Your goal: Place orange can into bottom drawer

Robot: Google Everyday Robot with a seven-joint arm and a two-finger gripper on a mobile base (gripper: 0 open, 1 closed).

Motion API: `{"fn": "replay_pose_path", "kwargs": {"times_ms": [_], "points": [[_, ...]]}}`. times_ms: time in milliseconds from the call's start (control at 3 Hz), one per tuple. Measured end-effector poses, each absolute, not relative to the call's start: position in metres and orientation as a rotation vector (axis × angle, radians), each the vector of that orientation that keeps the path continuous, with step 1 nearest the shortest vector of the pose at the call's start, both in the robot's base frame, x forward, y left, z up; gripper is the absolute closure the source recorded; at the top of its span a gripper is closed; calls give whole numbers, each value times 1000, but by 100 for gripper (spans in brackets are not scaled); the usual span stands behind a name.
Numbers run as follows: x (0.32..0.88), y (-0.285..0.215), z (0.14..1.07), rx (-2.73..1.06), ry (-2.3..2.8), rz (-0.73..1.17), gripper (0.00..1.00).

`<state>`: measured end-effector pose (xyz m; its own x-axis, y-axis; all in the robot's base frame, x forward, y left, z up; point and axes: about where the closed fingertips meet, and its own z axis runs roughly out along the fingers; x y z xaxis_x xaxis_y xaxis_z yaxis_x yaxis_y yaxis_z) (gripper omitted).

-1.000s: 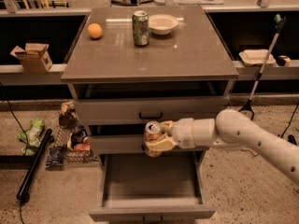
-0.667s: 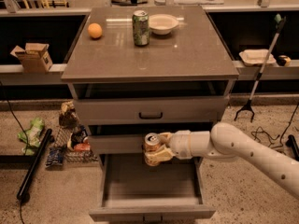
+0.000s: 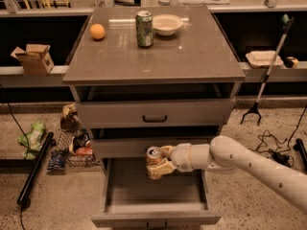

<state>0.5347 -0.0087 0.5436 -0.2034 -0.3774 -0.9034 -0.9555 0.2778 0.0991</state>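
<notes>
The orange can (image 3: 153, 161) is upright in my gripper (image 3: 159, 162), silver top up, held just above the back of the open bottom drawer (image 3: 156, 218). My white arm reaches in from the right. The gripper is shut on the can, one finger above and one below its right side. The drawer is pulled out toward the camera, and its grey inside shows nothing in it. The two drawers above are closed.
On the cabinet top (image 3: 192, 56) stand a green can (image 3: 144, 28), a round orange fruit (image 3: 97, 31) and a white bowl (image 3: 167, 24). Bags and wrappers (image 3: 72, 138) lie on the floor at left, with a black pole (image 3: 34, 169). A grabber tool (image 3: 268, 71) leans at right.
My gripper with the orange can has moved down and slightly left, from in front of the middle drawer to just over the open bottom drawer.
</notes>
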Motion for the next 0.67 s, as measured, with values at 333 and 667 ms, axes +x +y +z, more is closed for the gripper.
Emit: {"fn": "replay_pose_path", "kwargs": {"times_ms": [333, 667], "points": [[541, -11, 520, -1235, 1724, 878, 100], [554, -14, 473, -1261, 1701, 843, 100]]}}
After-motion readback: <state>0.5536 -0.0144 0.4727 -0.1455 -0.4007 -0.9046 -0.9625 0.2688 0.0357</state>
